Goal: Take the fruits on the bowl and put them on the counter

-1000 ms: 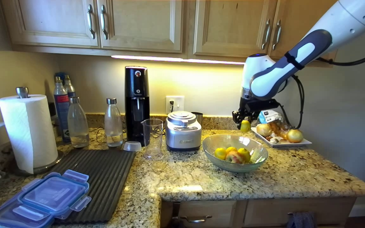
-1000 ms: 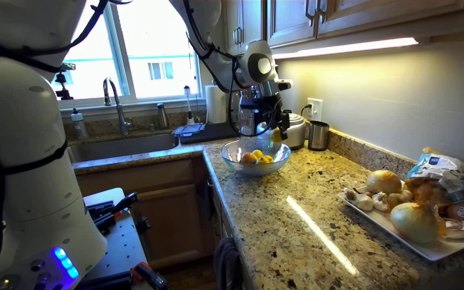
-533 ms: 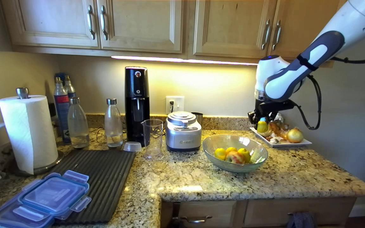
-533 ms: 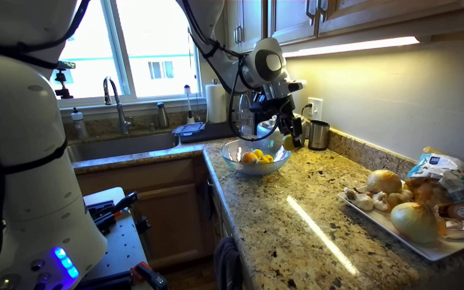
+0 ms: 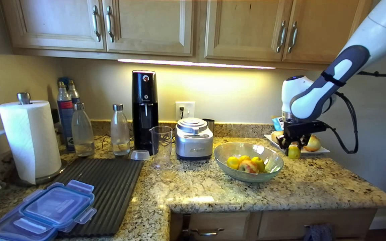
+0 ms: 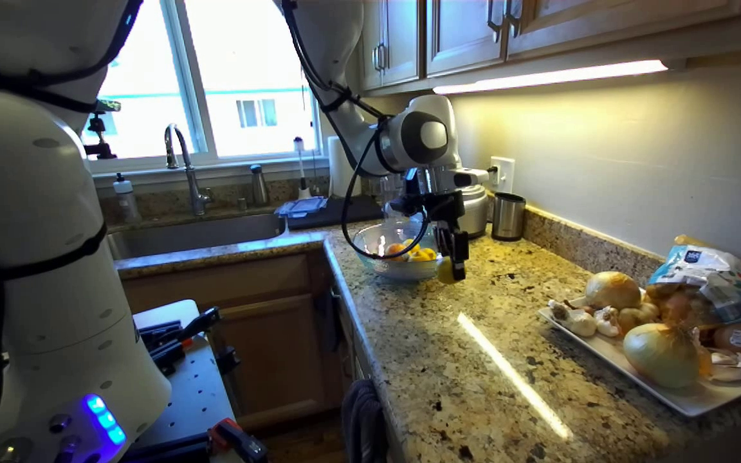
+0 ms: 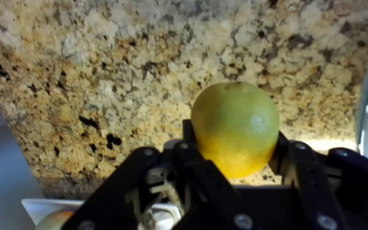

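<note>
A: Since the earlier frame: gripper lower, shifted along toward the white plate, yellow-green fruit carried with it. The bowl unmoved.

B: How do the fingers stand?

A: Closed on that fruit, one each side, gap no wider than its body. Fruit sits at the tips, green shading to yellow.

B: Under the tips?

A: Speckled counter. The fruit hangs clear above it, not touching.

B: And the bowl?

A: Beside the fingers, near; stone shows between its rim and the held fruit in the wrist view. Inside, three yellow fruits visible, close against a reddish apple.

B: Plate, from the fingers?

A: Opposite side from the bowl, farther off. It bears onions and garlic.
</note>
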`<move>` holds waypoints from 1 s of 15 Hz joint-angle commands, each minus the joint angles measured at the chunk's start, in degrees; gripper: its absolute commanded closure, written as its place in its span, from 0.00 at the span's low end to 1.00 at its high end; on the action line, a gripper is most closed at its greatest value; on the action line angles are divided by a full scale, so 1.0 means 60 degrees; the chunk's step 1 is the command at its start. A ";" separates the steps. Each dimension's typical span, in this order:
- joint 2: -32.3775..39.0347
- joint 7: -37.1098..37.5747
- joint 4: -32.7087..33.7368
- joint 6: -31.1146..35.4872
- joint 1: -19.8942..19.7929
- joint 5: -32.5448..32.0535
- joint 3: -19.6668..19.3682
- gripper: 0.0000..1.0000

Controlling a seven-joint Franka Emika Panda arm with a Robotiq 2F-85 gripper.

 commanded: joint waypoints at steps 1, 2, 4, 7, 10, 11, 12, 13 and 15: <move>0.0055 0.0110 -0.0601 0.0349 -0.0426 0.0600 0.0334 0.60; 0.0143 0.0069 -0.0646 0.0399 -0.0510 0.0833 0.0397 0.59; 0.0371 0.0033 -0.0670 0.0611 -0.0647 0.1304 0.0516 0.59; 0.0799 0.0168 -0.0462 0.0889 -0.0509 0.1527 0.0365 0.57; 0.1007 0.0275 -0.0373 0.1059 -0.0304 0.1435 0.0121 0.56; 0.1004 0.0316 -0.0362 0.1075 -0.0261 0.1416 0.0045 0.41; 0.0978 0.0374 -0.0372 0.1112 -0.0207 0.1392 -0.0041 0.23; 0.0911 0.0477 -0.0403 0.1140 -0.0135 0.1351 -0.0143 0.17; 0.0780 0.0697 -0.0434 0.1200 -0.0010 0.1274 -0.0317 0.04</move>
